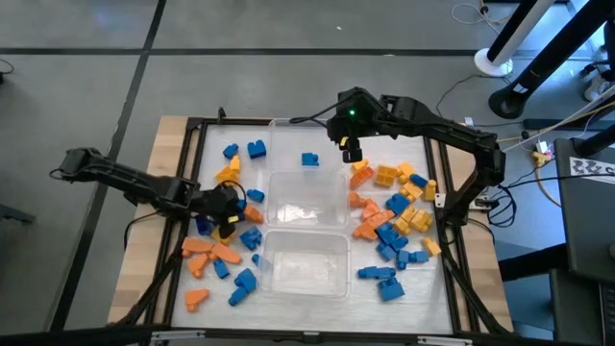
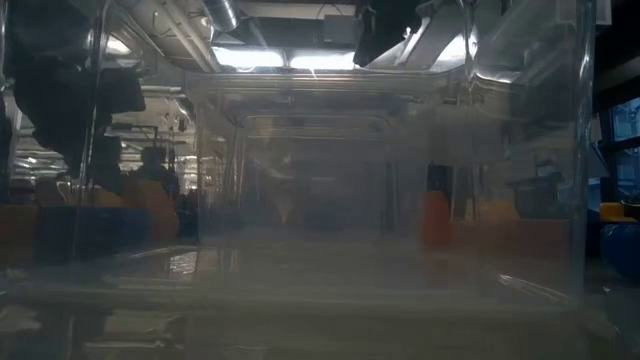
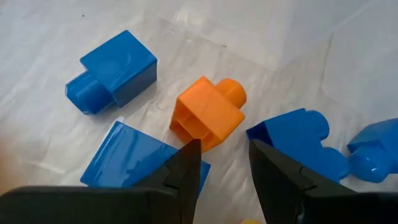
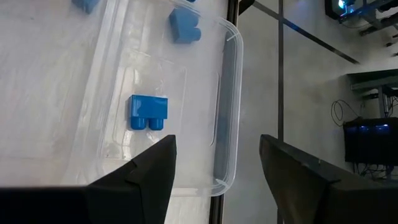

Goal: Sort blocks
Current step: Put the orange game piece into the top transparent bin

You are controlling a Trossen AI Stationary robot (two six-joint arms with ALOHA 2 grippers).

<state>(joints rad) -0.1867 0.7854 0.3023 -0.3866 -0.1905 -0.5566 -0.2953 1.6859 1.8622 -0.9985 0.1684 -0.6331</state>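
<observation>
Blue, orange and yellow blocks lie in two heaps, one on the table's left (image 1: 226,255) and one on its right (image 1: 394,216). My left gripper (image 1: 226,213) is low over the left heap, open and slanting down. Its fingertips (image 3: 224,148) stand just short of an orange block (image 3: 208,115) that lies on its side among blue blocks (image 3: 115,71). My right gripper (image 1: 352,152) hangs open (image 4: 217,142) above the far clear tub (image 4: 230,93). On that tub's floor lies one blue block (image 4: 149,112).
Three clear tubs stand in a row down the table's middle: far (image 1: 279,130), middle (image 1: 332,192) and near (image 1: 336,240). A black frame (image 1: 197,144) runs round the table. The low view looks through a tub's clear wall (image 2: 320,200).
</observation>
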